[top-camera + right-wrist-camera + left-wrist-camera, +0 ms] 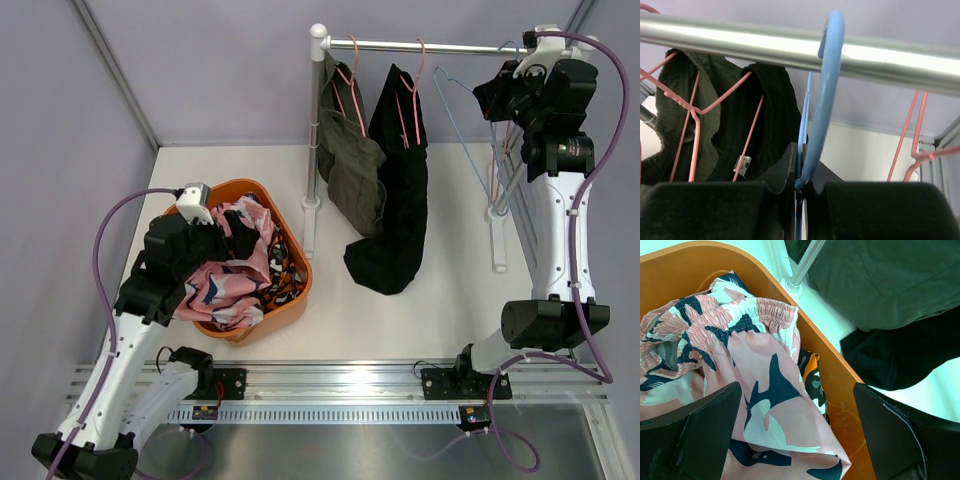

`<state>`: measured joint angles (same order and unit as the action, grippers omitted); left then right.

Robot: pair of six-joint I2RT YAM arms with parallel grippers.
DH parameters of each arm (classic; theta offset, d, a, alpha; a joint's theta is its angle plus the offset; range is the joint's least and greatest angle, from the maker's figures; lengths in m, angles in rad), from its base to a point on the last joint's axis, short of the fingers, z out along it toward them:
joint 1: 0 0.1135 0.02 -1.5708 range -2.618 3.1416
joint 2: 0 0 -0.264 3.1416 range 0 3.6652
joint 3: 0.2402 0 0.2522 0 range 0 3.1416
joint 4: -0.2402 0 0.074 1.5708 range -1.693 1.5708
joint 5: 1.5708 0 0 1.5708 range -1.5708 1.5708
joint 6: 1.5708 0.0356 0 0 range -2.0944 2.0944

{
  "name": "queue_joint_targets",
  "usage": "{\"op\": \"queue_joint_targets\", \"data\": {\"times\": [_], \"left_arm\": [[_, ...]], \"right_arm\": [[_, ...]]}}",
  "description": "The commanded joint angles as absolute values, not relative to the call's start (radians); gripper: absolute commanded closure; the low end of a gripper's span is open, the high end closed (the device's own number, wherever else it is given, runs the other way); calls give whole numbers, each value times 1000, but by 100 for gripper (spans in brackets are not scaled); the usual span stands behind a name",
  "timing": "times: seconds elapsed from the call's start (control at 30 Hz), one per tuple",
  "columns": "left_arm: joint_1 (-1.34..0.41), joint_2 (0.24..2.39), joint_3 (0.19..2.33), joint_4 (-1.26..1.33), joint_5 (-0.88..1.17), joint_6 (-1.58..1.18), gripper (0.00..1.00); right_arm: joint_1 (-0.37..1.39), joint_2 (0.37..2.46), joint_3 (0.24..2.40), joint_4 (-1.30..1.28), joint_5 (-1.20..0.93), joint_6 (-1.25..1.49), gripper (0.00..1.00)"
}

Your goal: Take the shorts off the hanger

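So the left gripper (797, 432) is hanging wide open over the orange basket (705, 265), with the pink shorts (740, 340) piled on top and the camo shorts (812, 375) peeking out beside them. The right gripper (800, 186) is pinched tight on the blue hanger (827, 90) hooked over the rail (740, 42). The olive shorts (350, 165) and black shorts (395, 220) hang there on pink hangers (405, 110).

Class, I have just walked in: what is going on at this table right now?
Two arms are taking shorts off hangers. The left pincer hangs open over the orange basket, where the pink shorts and camouflage shorts lie. The right pincer is shut on a bare blue hanger hooked on the rail. The olive shorts and black shorts hang there on pink hangers.
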<state>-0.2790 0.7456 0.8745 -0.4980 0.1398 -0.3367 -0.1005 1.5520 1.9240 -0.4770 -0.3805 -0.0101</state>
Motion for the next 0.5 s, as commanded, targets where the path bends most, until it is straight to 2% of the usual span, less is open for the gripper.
{"op": "queue_joint_targets", "data": {"times": [0.0, 0.47], "left_arm": [[-288, 733, 873, -448, 167, -324, 1], [-301, 735, 874, -453, 166, -321, 1]], "right_arm": [[-104, 1528, 1922, -394, -436, -5, 100], [-104, 1621, 2048, -449, -413, -6, 100]]}}
